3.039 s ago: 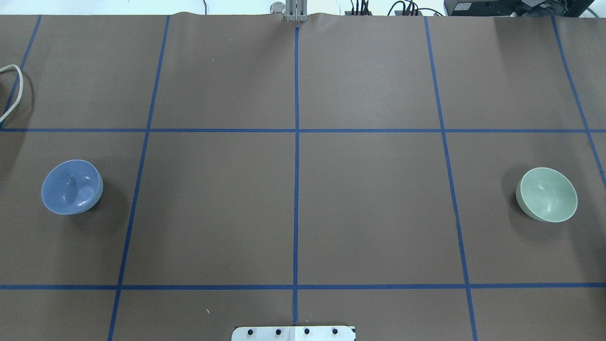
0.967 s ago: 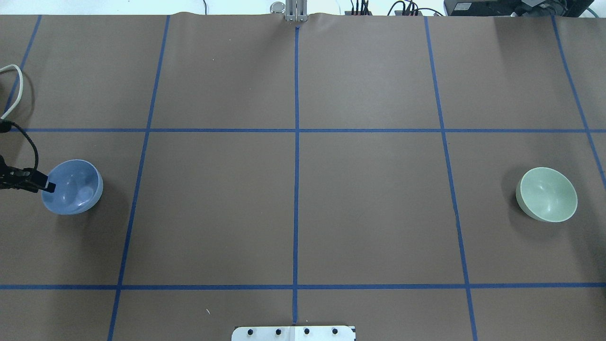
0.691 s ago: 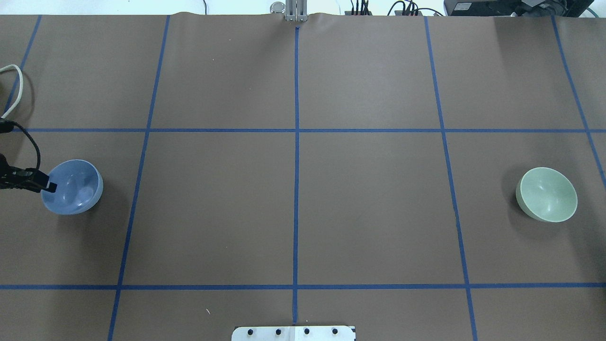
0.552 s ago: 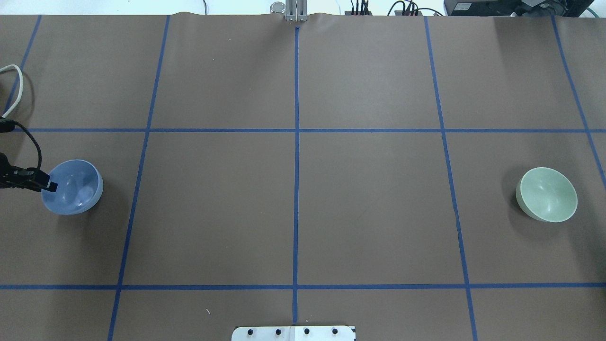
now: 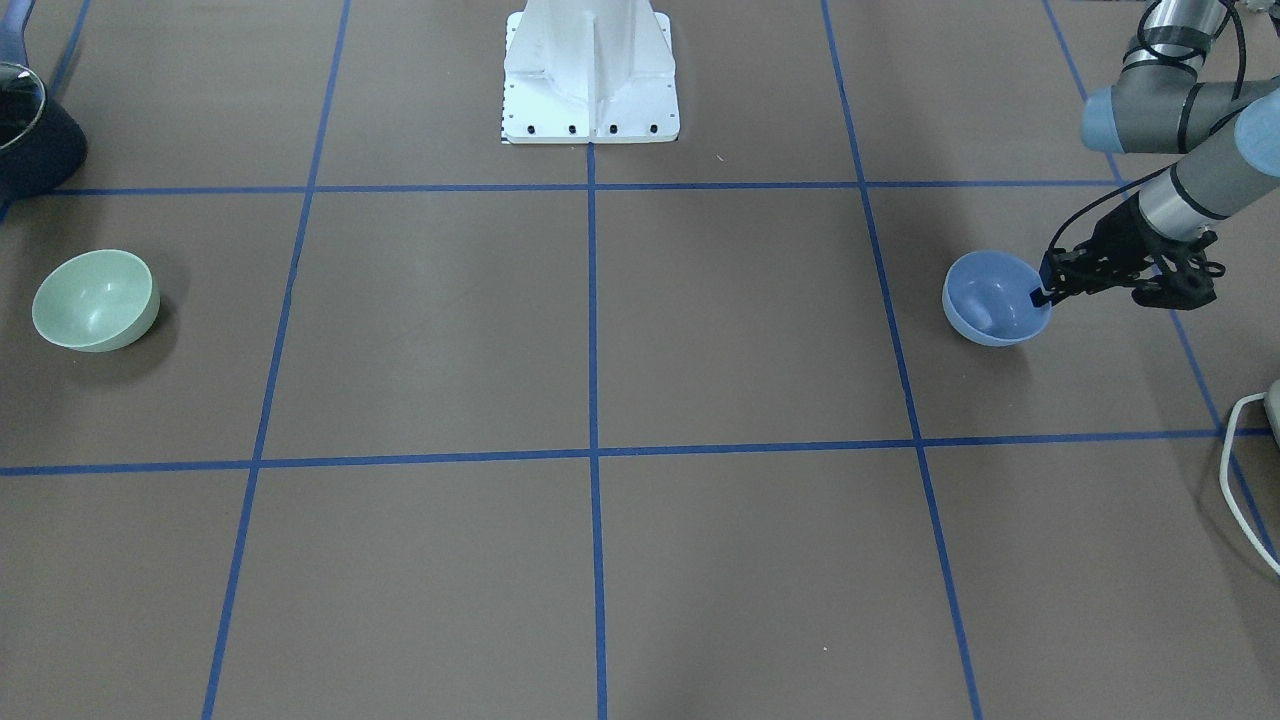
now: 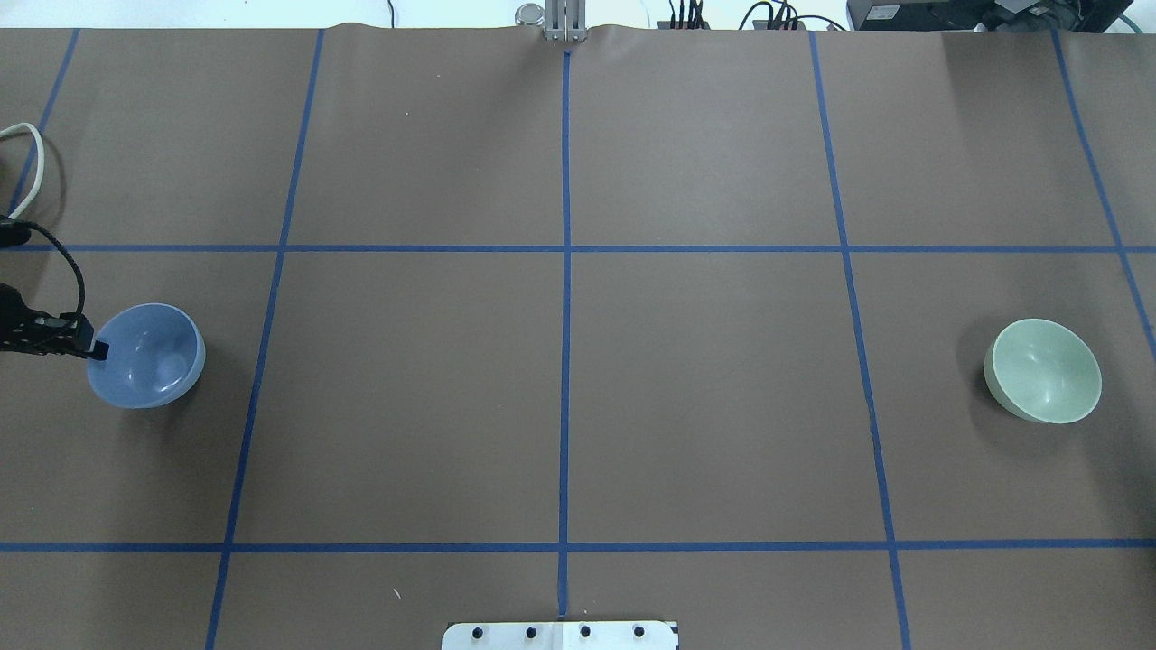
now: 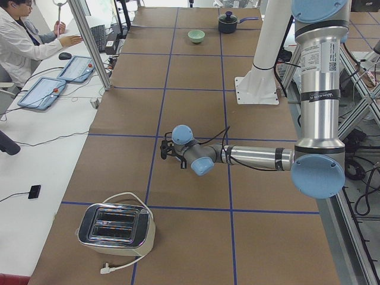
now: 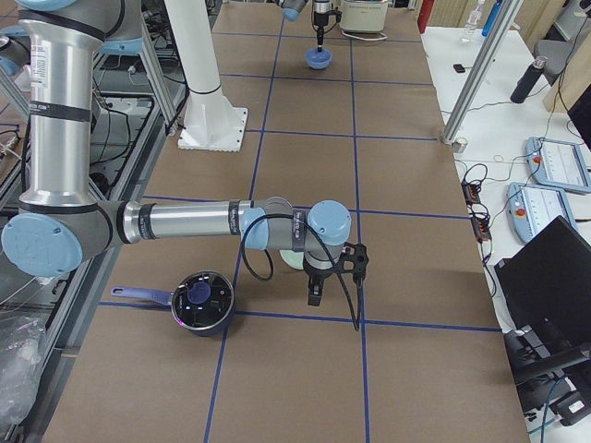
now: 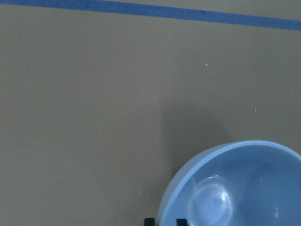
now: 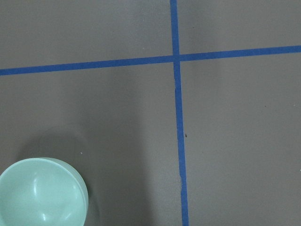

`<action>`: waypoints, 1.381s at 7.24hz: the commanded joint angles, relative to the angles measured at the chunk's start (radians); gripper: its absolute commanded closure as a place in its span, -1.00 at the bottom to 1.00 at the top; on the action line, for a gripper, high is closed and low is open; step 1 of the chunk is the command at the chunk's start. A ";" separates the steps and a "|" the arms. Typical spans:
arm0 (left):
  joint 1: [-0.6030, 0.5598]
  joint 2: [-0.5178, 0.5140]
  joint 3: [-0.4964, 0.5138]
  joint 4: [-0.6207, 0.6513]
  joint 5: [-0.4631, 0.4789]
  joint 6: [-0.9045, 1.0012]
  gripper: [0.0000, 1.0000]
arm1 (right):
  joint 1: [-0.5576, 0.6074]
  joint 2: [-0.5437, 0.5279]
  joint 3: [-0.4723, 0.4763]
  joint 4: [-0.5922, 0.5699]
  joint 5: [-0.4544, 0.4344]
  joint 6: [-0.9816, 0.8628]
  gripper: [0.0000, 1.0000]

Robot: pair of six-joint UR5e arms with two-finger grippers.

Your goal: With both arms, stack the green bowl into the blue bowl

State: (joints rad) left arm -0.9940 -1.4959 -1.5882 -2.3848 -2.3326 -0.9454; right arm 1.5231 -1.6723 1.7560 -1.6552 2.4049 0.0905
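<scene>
The blue bowl [image 6: 149,357] sits at the table's left side in the overhead view. My left gripper [image 6: 95,349] is at its left rim, shut on the blue bowl, one finger inside and one outside. In the left wrist view the rim runs between the two fingertips [image 9: 149,220]. The front view shows the same grip on the blue bowl [image 5: 990,300] by the left gripper [image 5: 1040,295]. Far across the table, the green bowl [image 6: 1046,370] stands alone, also seen in the right wrist view [image 10: 40,195]. My right gripper [image 8: 316,293] hangs beside it; it is open.
A black pot [image 8: 201,300] sits near the right arm and the green bowl. A toaster [image 7: 116,228] and its white cable [image 6: 27,171] lie beyond the blue bowl. The white pedestal [image 5: 590,70] stands at the robot's edge. A person [image 7: 24,41] sits at a side desk.
My left gripper came in from the left edge and closed on the blue bowl's rim. The bowl has shifted slightly right. The green bowl has not moved.
</scene>
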 commanded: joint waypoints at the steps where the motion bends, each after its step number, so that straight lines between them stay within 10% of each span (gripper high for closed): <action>1: 0.002 -0.035 -0.006 -0.008 -0.001 -0.080 0.81 | -0.004 0.012 -0.001 0.000 -0.001 0.000 -1.00; 5: 0.002 -0.215 -0.029 0.007 -0.014 -0.382 0.81 | -0.006 0.019 -0.010 -0.002 -0.001 0.002 -1.00; 10: 0.236 -0.577 -0.099 0.436 0.143 -0.487 0.81 | -0.008 0.019 -0.042 0.000 -0.001 0.000 -1.00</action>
State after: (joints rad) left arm -0.8339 -1.9997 -1.6785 -2.0497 -2.2661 -1.4294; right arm 1.5156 -1.6536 1.7221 -1.6552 2.4038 0.0906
